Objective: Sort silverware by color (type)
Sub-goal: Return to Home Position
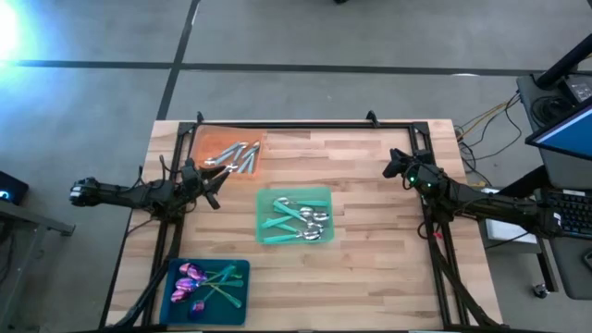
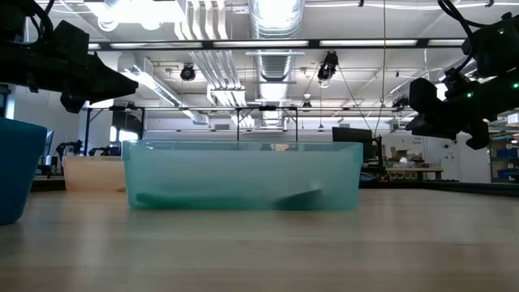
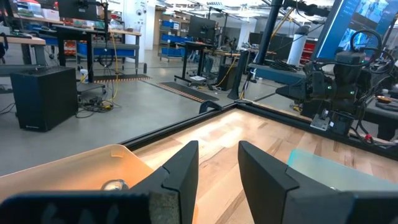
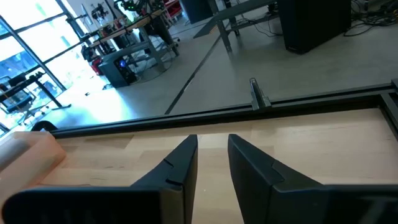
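All silverware [image 1: 277, 225] in view lies in bins. The all-silver spoons [image 1: 231, 154] are in the orange bin [image 1: 211, 139], high view upper left. The teal-handled spoons [image 1: 303, 218] are in the green bin [image 1: 266, 199] mid-table [image 1: 379, 268], long axes mostly crosswise. The iridescent spoons [image 1: 196, 280] are in the blue bin [image 1: 240, 268], lower left. Left gripper [image 1: 215, 188] hangs just beside the orange bin, fingers parted, empty. Right gripper [image 1: 396, 166] hovers well right of the green bin, fingers parted, empty. The green bin sits between them, nearer the left. Judgement: sorting looks finished, only retraction is left. No legible writing.
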`<state>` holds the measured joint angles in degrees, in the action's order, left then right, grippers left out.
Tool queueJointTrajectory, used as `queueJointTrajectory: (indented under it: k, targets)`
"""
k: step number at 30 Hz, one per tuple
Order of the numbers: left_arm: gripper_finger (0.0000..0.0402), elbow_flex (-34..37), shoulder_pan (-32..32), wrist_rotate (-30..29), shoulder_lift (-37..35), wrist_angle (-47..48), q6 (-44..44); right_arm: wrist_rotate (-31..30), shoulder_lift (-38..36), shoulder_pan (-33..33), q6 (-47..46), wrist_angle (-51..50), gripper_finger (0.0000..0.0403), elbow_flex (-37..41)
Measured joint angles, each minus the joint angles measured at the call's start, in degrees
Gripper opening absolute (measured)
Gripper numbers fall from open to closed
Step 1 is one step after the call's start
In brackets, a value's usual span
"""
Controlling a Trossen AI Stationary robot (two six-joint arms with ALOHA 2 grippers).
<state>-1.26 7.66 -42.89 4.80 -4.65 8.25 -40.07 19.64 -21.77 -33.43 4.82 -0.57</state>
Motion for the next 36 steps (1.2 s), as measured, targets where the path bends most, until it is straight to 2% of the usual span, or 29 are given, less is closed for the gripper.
queueJointTrajectory:
  k: [16, 30, 36]
  targets:
    - [0.0098, -0.02, 0.02, 0.0, 0.0, 0.0, 0.0, -0.01, 0.0, 0.0, 0.0, -0.02, 0.007, 0.01]
    - [0.0098, -0.02, 0.01, 0.0, 0.0, -0.02, 0.0, -0.02, 0.0, 0.0, 0.0, -0.01, 0.0086, 0.0]
    - [0.0098, -0.02, 0.0, 0.0, 0.0, -0.02, 0.0, -0.02, 0.0, -0.01, 0.0, 0.0, 0.0081, 0.02]
